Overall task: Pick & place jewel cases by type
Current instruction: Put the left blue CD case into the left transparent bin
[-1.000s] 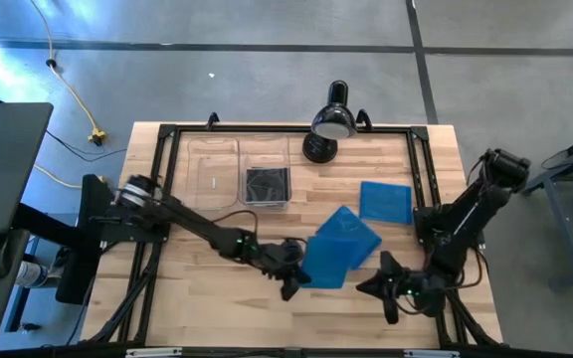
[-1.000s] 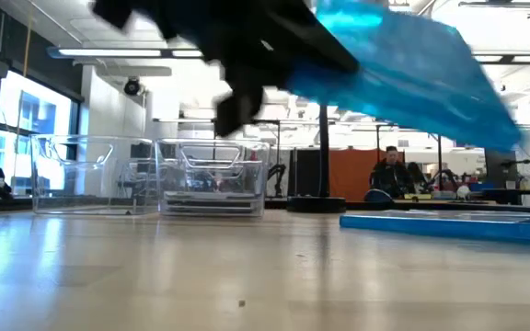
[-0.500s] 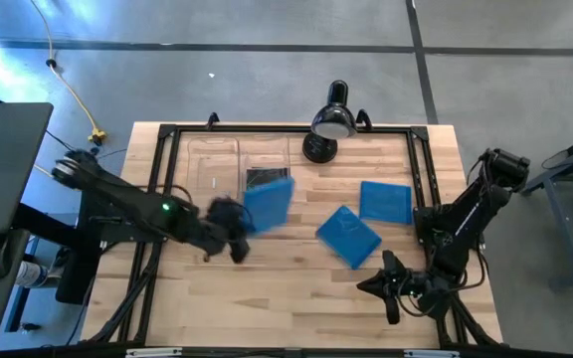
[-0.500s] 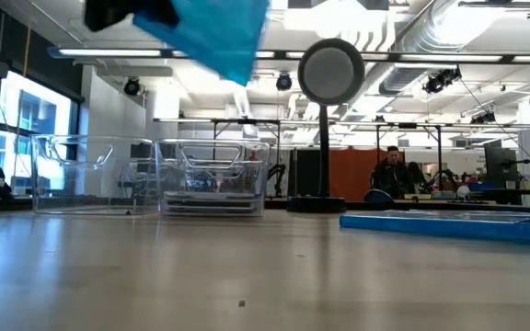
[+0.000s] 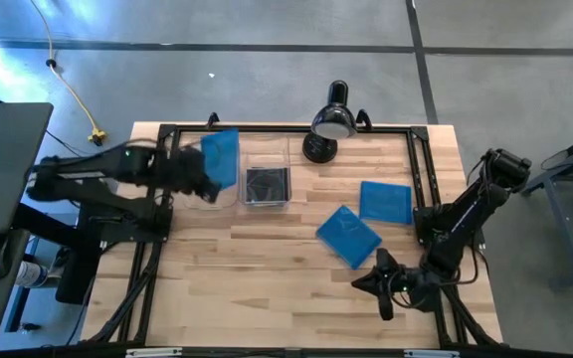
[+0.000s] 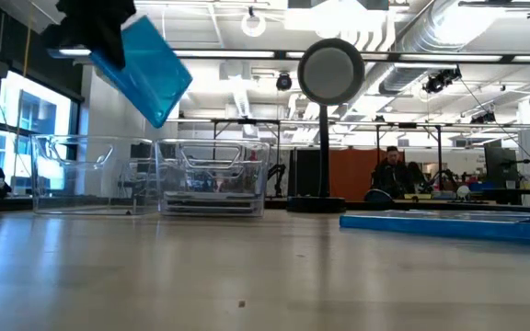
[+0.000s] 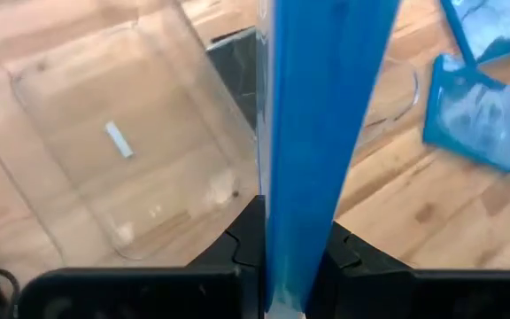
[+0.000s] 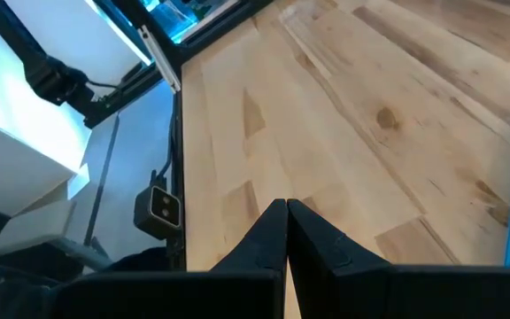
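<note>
Here I carry a blue jewel case [image 5: 221, 159] edge-up over the empty clear bin [image 5: 213, 175], my left gripper [image 5: 200, 180] clamped on its upper edge so it can drop in flat beside the bin of dark cases [image 5: 267, 183], kept apart by type. Two more blue cases [image 5: 348, 236] [image 5: 385, 202] lie on the table [image 5: 267, 268]. My right gripper [image 5: 378, 284] waits near the front edge, fingers together

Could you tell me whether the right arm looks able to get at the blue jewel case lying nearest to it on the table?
Probably yes. The right pincer waits shut at the table's front edge, and the nearest blue jewel case lies flat just ahead of it with bare wood between them. The left pincer is away over the clear bins.
</note>
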